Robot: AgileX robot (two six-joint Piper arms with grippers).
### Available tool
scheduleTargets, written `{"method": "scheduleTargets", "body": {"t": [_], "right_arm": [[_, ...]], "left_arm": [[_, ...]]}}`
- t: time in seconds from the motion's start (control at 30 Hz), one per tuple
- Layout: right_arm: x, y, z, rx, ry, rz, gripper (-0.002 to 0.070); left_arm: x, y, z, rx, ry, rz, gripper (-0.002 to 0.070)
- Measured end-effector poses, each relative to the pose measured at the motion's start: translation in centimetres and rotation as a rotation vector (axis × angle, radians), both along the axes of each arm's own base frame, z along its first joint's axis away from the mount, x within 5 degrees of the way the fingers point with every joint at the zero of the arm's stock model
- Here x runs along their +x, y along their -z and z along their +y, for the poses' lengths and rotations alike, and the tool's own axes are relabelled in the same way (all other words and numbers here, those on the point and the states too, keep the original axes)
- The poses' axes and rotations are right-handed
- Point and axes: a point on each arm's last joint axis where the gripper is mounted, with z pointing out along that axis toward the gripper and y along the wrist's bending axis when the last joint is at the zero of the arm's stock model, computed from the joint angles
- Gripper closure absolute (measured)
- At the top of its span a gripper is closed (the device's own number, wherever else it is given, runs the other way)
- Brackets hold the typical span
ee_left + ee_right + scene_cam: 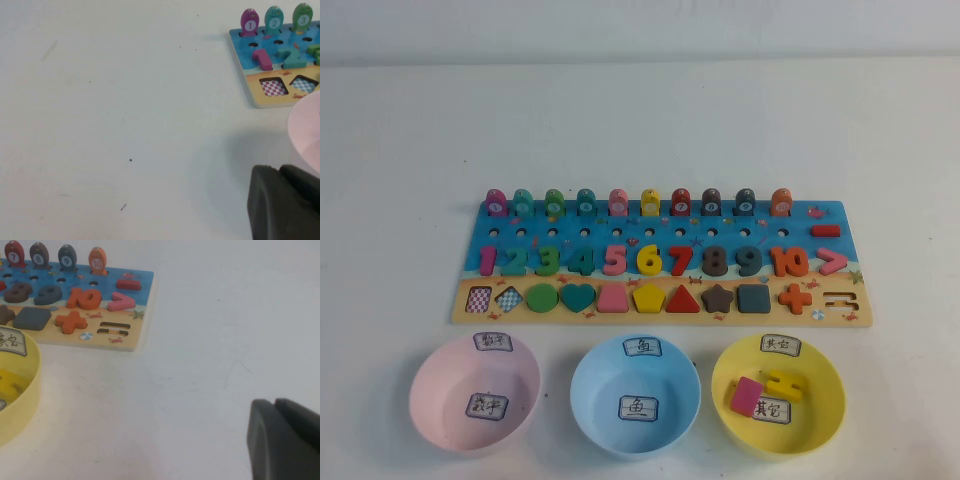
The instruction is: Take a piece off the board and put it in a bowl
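The piece (496, 203), a small magenta peg with a rounded top and a pale round mark, stands at the far left of the board's (798, 215) back row; the left wrist view shows the piece (249, 23) upright on the board (245, 47). The light blue bowl (635, 395) sits in front of the board's middle, holding only its label. My left gripper (279, 170) is shut on nothing, low over bare table left of the board. My right gripper (274, 402) is shut and holds nothing, over the table right of the board (107, 280). Neither arm shows in the high view.
A pink bowl (475, 392) stands left of the blue one, its rim (307, 125) near my left gripper. A yellow bowl (778, 395) on the right holds a pink square block (747, 397) and a yellow piece (782, 384); its wall (20, 405) shows in the right wrist view.
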Motion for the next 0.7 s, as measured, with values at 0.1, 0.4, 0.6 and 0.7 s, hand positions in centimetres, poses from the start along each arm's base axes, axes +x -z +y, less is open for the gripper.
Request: {"method": "scheduleTargets", "body": {"t": [0.1, 0.4, 0.6, 0.7], "right_arm": [[0.00, 0.00, 0.00, 0.000, 0.000, 0.000, 0.0694], [0.00, 0.00, 0.00, 0.000, 0.000, 0.000, 0.0694], [0.00, 0.00, 0.00, 0.000, 0.000, 0.000, 0.0694], [0.00, 0.00, 0.00, 0.000, 0.000, 0.000, 0.0694]], "left_arm": [[0.00, 0.00, 0.00, 0.000, 0.000, 0.000, 0.0680], [0.00, 0.00, 0.00, 0.000, 0.000, 0.000, 0.0680], [0.04, -0.13, -0.06, -0.018, 0.002, -0.015, 0.0680], [0.07, -0.26, -0.12, -0.039, 0.002, -0.028, 0.0680]]}}
